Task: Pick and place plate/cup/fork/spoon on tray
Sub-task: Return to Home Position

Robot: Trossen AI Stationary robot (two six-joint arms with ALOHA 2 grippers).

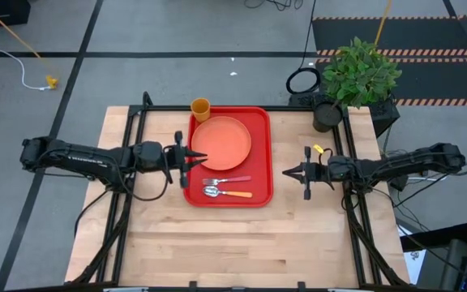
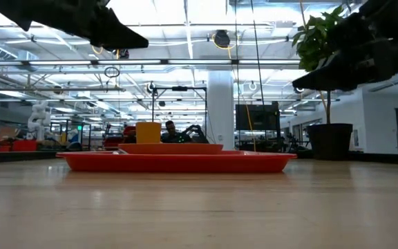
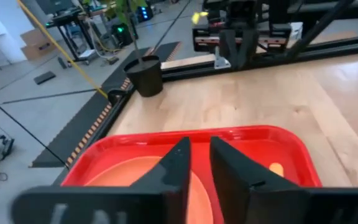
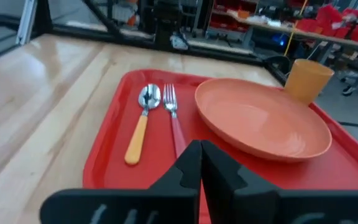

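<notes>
The red tray (image 1: 259, 154) lies in the middle of the table. On it are the salmon plate (image 1: 221, 142) and, nearer, the pink-handled fork (image 1: 227, 180) and the orange-handled spoon (image 1: 227, 192), side by side. The orange-yellow cup (image 1: 200, 108) stands at the tray's far left corner. My left gripper (image 1: 204, 156) hovers over the tray's left edge beside the plate. It is empty, with its fingers a narrow gap apart (image 3: 199, 144). My right gripper (image 1: 285, 172) hovers just right of the tray, shut and empty (image 4: 201, 146).
A black pot (image 1: 327, 116) with a green plant (image 1: 359, 71) stands at the table's far right corner. Black frame rails (image 1: 136, 154) run along the table's left and right sides. Bare wood (image 1: 242, 243) lies between the tray and the near edge.
</notes>
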